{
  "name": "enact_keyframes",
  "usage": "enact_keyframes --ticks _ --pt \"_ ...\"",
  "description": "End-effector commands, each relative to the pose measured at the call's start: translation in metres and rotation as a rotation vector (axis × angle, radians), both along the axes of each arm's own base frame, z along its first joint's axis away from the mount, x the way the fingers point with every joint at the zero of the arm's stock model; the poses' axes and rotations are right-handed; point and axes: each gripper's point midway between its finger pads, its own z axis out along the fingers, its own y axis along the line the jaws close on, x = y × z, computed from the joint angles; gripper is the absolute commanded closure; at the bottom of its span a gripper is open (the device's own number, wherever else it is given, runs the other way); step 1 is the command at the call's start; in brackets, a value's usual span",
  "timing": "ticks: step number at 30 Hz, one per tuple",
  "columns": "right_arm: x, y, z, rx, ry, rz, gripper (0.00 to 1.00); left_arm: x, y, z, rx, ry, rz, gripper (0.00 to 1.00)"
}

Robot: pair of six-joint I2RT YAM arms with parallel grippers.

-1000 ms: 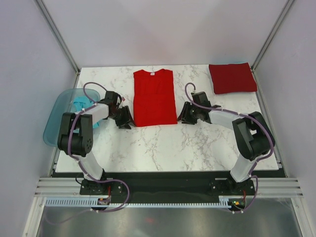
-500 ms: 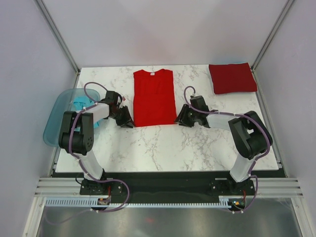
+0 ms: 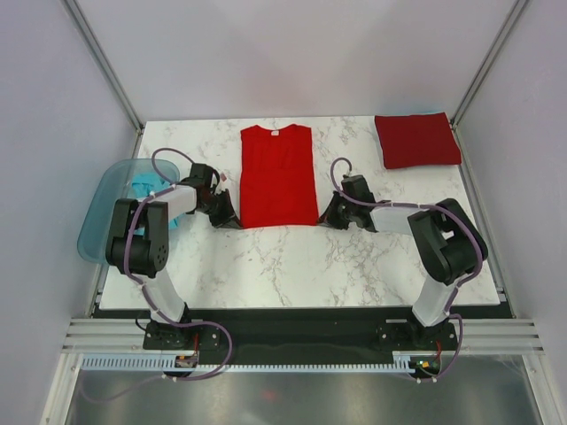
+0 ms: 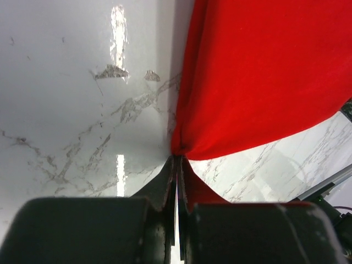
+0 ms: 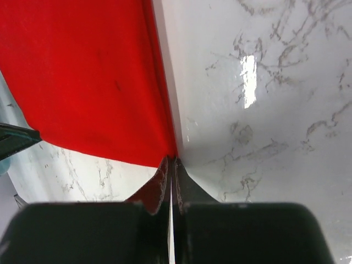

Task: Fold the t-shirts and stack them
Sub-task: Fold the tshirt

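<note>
Both jaws are pinched fully shut: my left gripper (image 4: pixel 177 158) has the near left corner of the bright red t-shirt (image 3: pixel 278 177) and my right gripper (image 5: pixel 170 159) its near right corner, biting only the hem so the cloth lifts evenly. It lies flat as a long strip in the middle of the table (image 3: pixel 292 266), collar at the far end, so I judge the next fold carries this near edge toward the collar. The crimson t-shirt (image 3: pixel 416 140) sits folded at the far right corner, likely the stack's base, and the teal t-shirt (image 3: pixel 146 189) lies in the tub (image 3: pixel 102 208) at the left.
</note>
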Motion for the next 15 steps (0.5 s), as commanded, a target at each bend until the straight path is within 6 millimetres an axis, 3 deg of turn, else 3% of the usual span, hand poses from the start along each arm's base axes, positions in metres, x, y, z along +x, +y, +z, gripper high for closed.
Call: enact_keyframes --ticks 1,6,10,15 --pt "-0.017 -0.007 0.003 -0.036 0.008 0.033 1.00 -0.005 -0.004 0.018 -0.013 -0.052 0.006 0.98" --pt "-0.038 -0.018 0.012 -0.050 -0.011 0.055 1.00 -0.038 -0.015 0.022 -0.023 -0.048 -0.027 0.98" --pt "-0.076 -0.040 0.005 -0.108 0.019 0.072 1.00 -0.064 -0.025 0.026 -0.017 -0.058 -0.064 0.98" --pt "-0.108 -0.040 0.020 -0.099 -0.027 0.128 1.00 -0.105 -0.053 0.035 -0.018 -0.069 -0.133 0.98"
